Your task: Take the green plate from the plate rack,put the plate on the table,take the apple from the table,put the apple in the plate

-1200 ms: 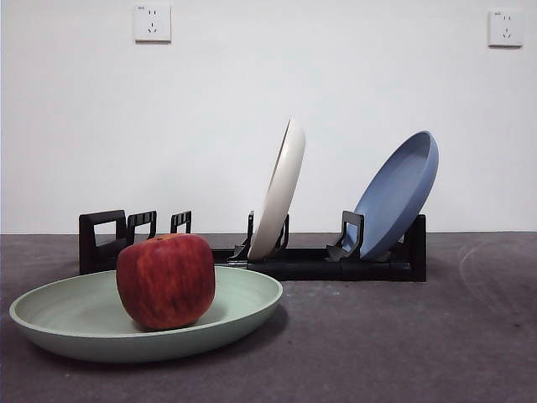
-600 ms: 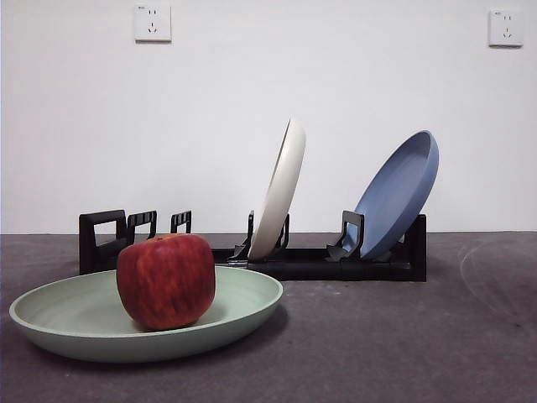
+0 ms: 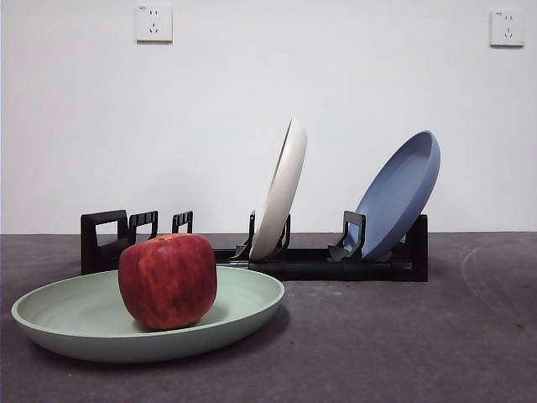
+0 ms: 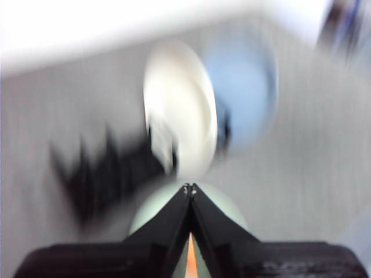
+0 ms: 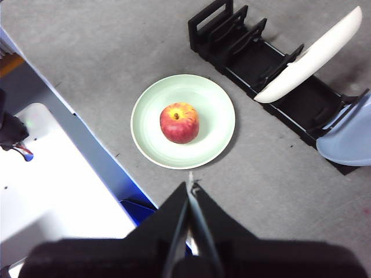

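The pale green plate [image 3: 59, 329] lies flat on the dark grey table [image 3: 403, 336], in front of the left end of the rack. The red apple [image 3: 168, 281] sits in the plate, near its middle. From high above, the right wrist view shows the apple [image 5: 179, 122] in the plate [image 5: 215, 124], with my right gripper [image 5: 190, 185] shut and empty, well clear of both. My left gripper [image 4: 189, 188] is also shut on nothing, and its view is blurred, with the green plate [image 4: 146, 213] behind the jaws. Neither gripper shows in the front view.
The black plate rack [image 3: 319, 269] stands behind the plate with a cream-white plate [image 3: 281, 193] and a blue plate [image 3: 398, 197] leaning in its slots. Its left slots [image 5: 229, 29] hold nothing. A white and blue frame [image 5: 52, 191] borders the table's edge.
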